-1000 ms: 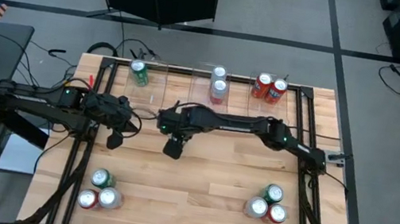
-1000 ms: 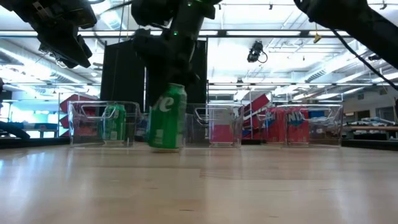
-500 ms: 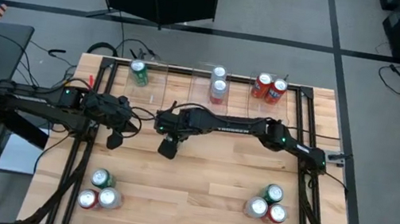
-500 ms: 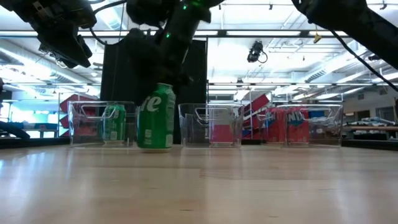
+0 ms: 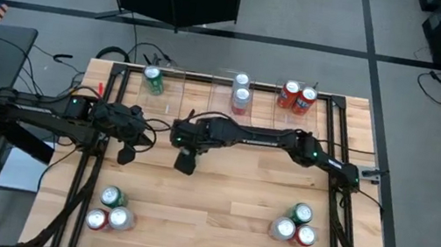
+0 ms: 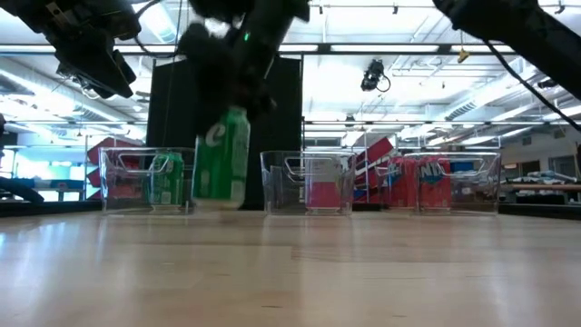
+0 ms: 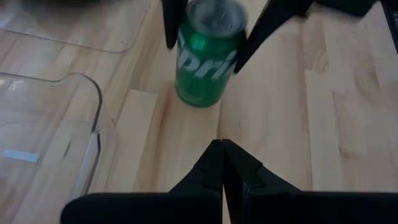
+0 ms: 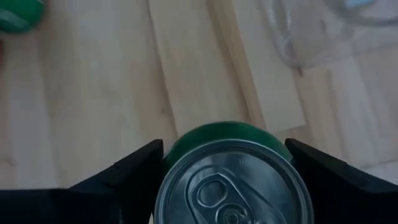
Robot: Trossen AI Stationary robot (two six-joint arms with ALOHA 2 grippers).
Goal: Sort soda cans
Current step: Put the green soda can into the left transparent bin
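Note:
A green soda can (image 6: 221,159) sits between the fingers of my right gripper (image 5: 186,164), which reaches across to the table's left-middle. The same can shows in the left wrist view (image 7: 208,53) and, top up, in the right wrist view (image 8: 233,186). In the high view the gripper hides it. My left gripper (image 5: 125,155) hovers shut just left of it, its fingertips (image 7: 222,148) touching nothing. Other cans stand in the clear bins along the far edge: one green (image 5: 153,79), two silver-white (image 5: 241,91) and two red (image 5: 296,97). My right gripper pinches the green can's side wall between its two fingers (image 7: 169,28), one on each opposite side (image 8: 140,165). The fingers come from above, pointing down. The can hangs nearly upright, its bottom (image 6: 216,204) lifted just clear of the table.
Three cans cluster near the near-left corner (image 5: 111,210) and three more near the near-right corner (image 5: 295,226). The clear bins (image 6: 309,182) line the far edge. A black frame runs along both table sides (image 5: 90,165).
My right gripper has carried the green can a little toward the table's left edge and raised it. The can stood on the table a second ago and is now just clear of it. My left gripper has kept still.

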